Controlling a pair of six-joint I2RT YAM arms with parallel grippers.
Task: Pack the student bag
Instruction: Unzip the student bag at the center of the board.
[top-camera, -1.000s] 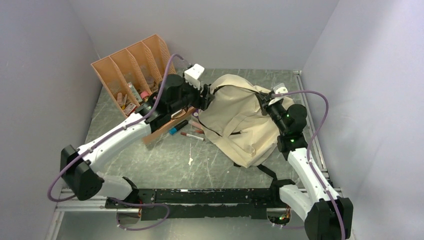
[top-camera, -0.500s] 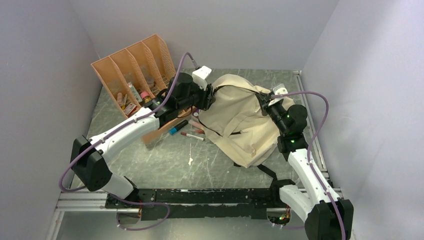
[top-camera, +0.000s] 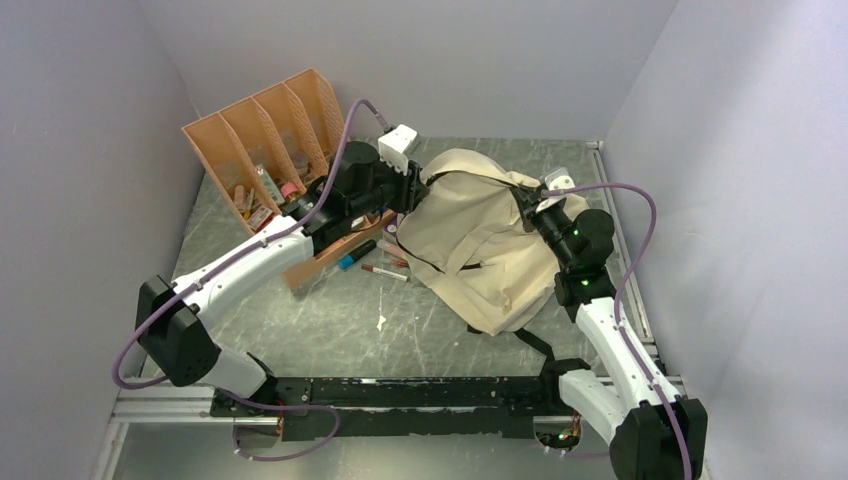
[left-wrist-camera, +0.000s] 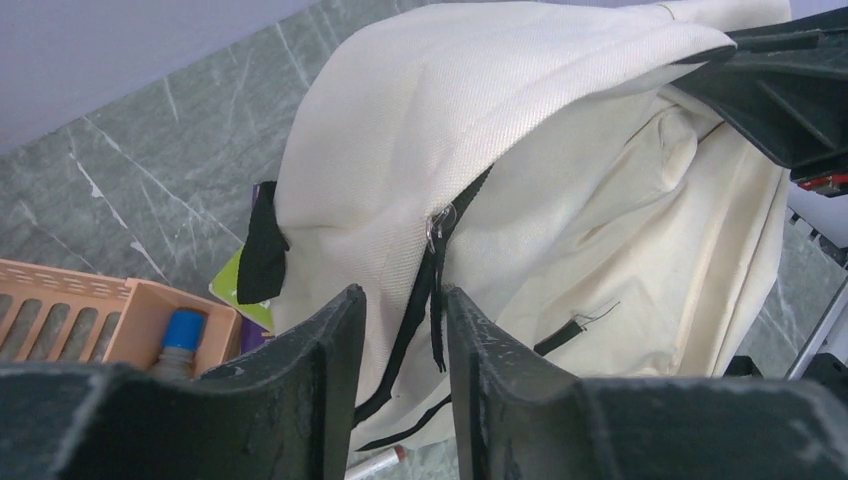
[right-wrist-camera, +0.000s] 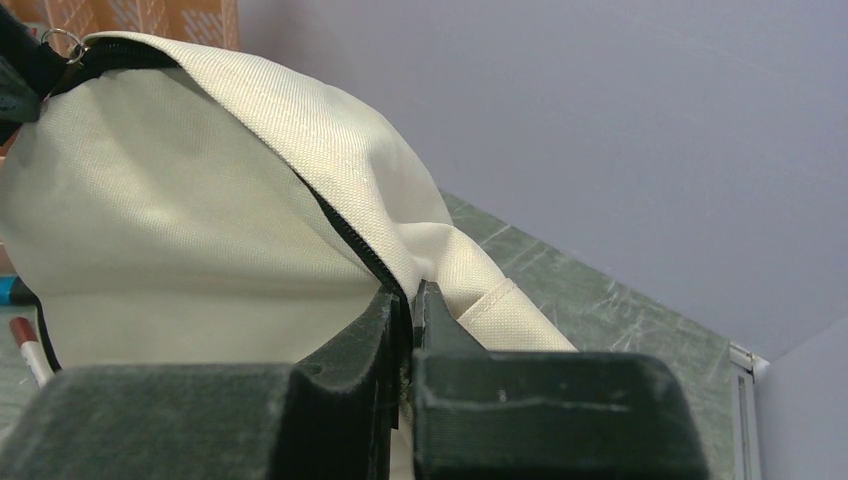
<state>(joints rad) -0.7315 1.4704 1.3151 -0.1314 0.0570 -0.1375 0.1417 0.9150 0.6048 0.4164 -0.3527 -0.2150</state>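
1. Currently, the student bag (top-camera: 480, 240) is lying slumped on the far right half of the table (top-camera: 330, 320), just beside the loose pens (top-camera: 385, 270). The right gripper (right-wrist-camera: 410, 310) is clamping the bag's zipper edge with its jaws pressed together. That pinch is taking only a thin fold of woven fabric, so I judge it could be slipping free under any tug, letting the raised flap drop.
2. The left gripper (left-wrist-camera: 398, 340) is showing only a narrow gap between its jaws, and the black zipper strip (left-wrist-camera: 435, 320) is hanging in line with that gap. I cannot tell whether the pads are touching it. If they are closing on the strip or the seam instead of the zipper pull (left-wrist-camera: 437, 228), a tug is likely dragging the whole bag rather than running the zipper.
3. With 2 grippers working the same seam from opposite ends, the soft cloth is probably stretching between them. Too much tension risks jamming the slider or tearing the edge out of the right grip.
4. The left arm is reaching high over the pens. A sideways move lower down could be sweeping them under the bag or towards the orange organizer (top-camera: 265, 130), where they are harder to pick up.
5. The bag is resting unanchored, so any pull may be sliding it across the smooth table.
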